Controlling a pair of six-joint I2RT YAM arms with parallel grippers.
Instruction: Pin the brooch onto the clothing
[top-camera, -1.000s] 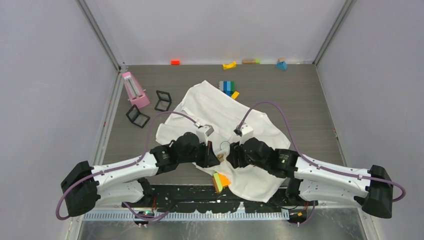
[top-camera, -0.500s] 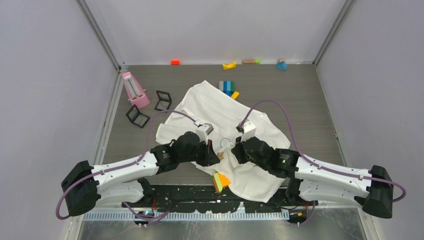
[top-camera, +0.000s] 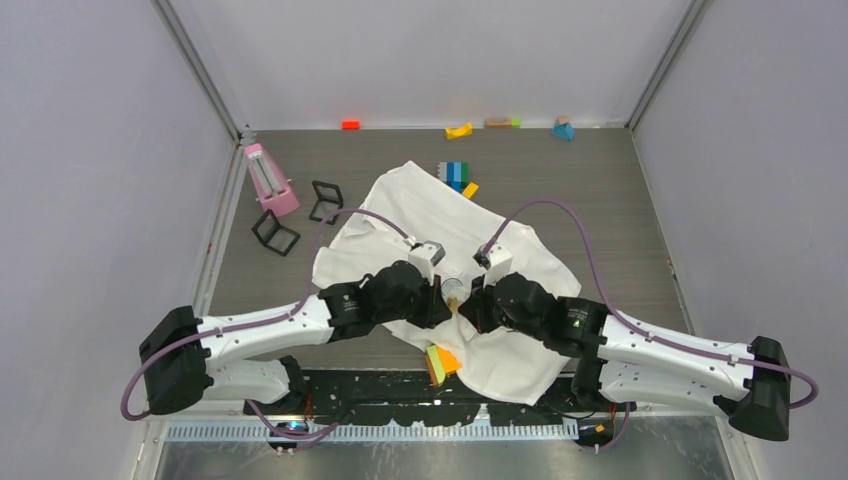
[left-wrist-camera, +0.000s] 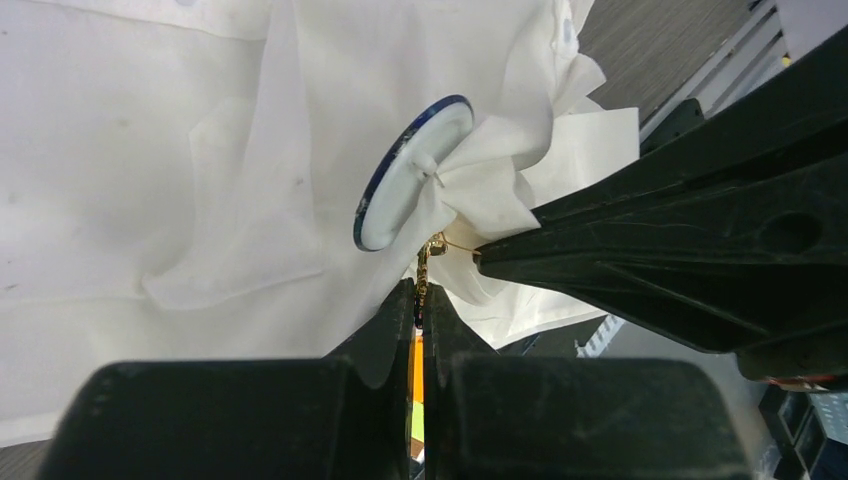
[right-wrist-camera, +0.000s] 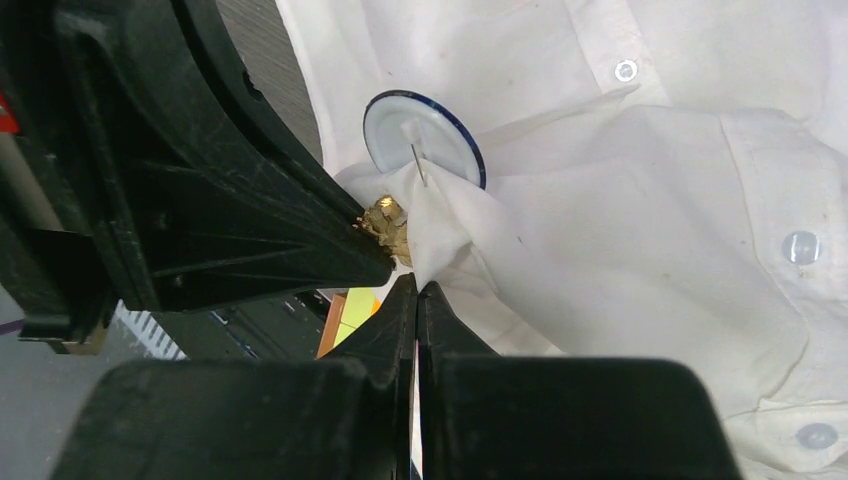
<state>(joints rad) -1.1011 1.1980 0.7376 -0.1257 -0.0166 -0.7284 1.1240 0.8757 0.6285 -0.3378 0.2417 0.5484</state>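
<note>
**Both jaws meet at the brooch over a pinch of shirt**

The white shirt (top-camera: 425, 215) lies crumpled in the middle of the dark wood-grain surface (top-camera: 620, 200). Both arms reach in over its near half, and their tips almost touch just below the brooch (top-camera: 453, 288).

In the left wrist view the brooch (left-wrist-camera: 412, 172) stands nearly edge-on. It shows a dark-blue rim and a pale back, with a bunch of shirt cloth (left-wrist-camera: 480, 195) gathered against it. The left jaws are pressed together on the small gold part (left-wrist-camera: 428, 262) of the brooch, just under the disc. Orange shows through the thin slit between them.

In the right wrist view the disc (right-wrist-camera: 440, 125) turns its pale back to the camera and a thin pin (right-wrist-camera: 418, 163) lies across it. The gold part (right-wrist-camera: 385, 222) sits at the tip of the other arm's black finger. The right jaws are closed on a fold of the shirt (right-wrist-camera: 440, 225) right beside that gold part. The shirt's buttons (right-wrist-camera: 800, 247) run down the right of this view.

A green and orange block (top-camera: 440, 362) lies at the shirt's near edge, between the two arms. Well apart on the left are a pink stand (top-camera: 268, 178) and two black frame cubes (top-camera: 325, 201). A stack of coloured blocks (top-camera: 455, 173) touches the shirt's far edge.
</note>
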